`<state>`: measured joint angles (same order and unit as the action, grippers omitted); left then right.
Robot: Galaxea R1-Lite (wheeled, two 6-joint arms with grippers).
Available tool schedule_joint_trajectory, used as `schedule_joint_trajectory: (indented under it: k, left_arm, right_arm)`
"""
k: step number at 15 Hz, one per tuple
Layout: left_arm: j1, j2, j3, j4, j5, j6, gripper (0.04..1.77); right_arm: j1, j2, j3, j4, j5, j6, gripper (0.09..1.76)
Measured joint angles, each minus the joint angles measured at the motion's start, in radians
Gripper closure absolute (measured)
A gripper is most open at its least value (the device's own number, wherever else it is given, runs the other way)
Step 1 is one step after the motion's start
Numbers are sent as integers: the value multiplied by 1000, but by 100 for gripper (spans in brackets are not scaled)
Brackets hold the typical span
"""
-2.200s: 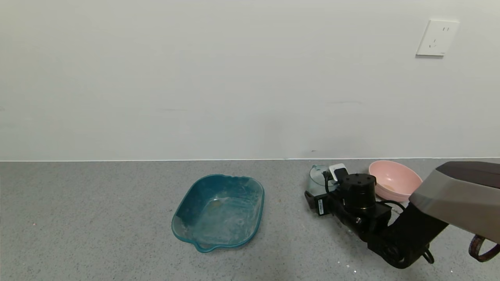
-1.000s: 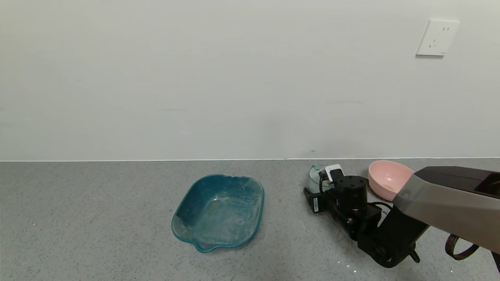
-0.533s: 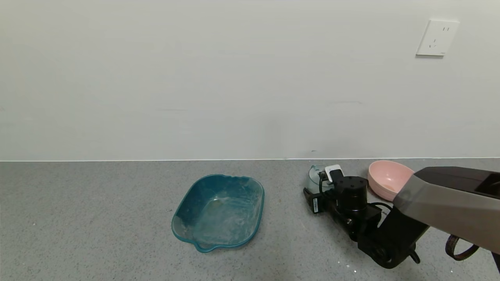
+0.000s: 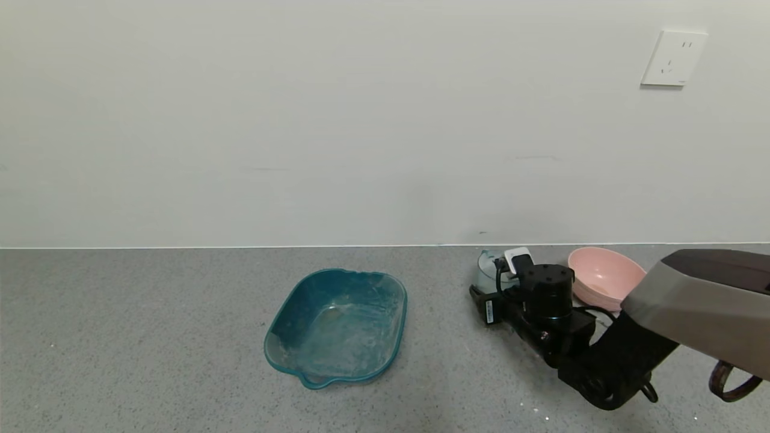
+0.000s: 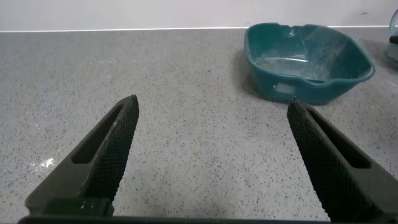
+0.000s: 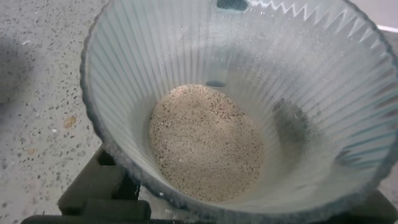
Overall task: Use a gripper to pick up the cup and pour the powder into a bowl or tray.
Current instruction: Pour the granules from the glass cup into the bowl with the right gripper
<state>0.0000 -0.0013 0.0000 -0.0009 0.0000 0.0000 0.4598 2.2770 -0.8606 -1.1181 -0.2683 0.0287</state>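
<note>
Ribbed pale blue-green cup [image 6: 236,93], beige speckled powder [image 6: 205,143], pink bowl [image 4: 607,273]

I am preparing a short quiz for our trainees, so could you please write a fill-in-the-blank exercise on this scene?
1. The cup holds pale beige ____.
2. The right end effector is at the cup, between the teal tray and the ____ bowl.
3. The left end effector is ____, holding nothing.
4. The tray stands to the ____ of the cup.

Missing words: powder; pink; open; left

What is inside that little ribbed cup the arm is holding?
A small heap of pale beige powder lies on the bottom of the cup. The right gripper is around it. Its base outside is hidden by the fingers.
</note>
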Motion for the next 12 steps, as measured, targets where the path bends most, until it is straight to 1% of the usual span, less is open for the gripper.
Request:
schedule_joint_trajectory:
  k: [4,8,10,12]
  left_arm:
    - [0,0,0,0,0,0,9]
    - [0,0,0,0,0,0,9]
    - [0,0,0,0,0,0,9]
    - [0,0,0,0,0,0,9]
  right_arm:
    - [0,-119,2,133,5,0,49]
    - [-15,-279,-11,308,24,-3,49]
    - [-44,-354,-19,390,42,-16,49]
    - [-97,-414,-25,434,80,-41,49]
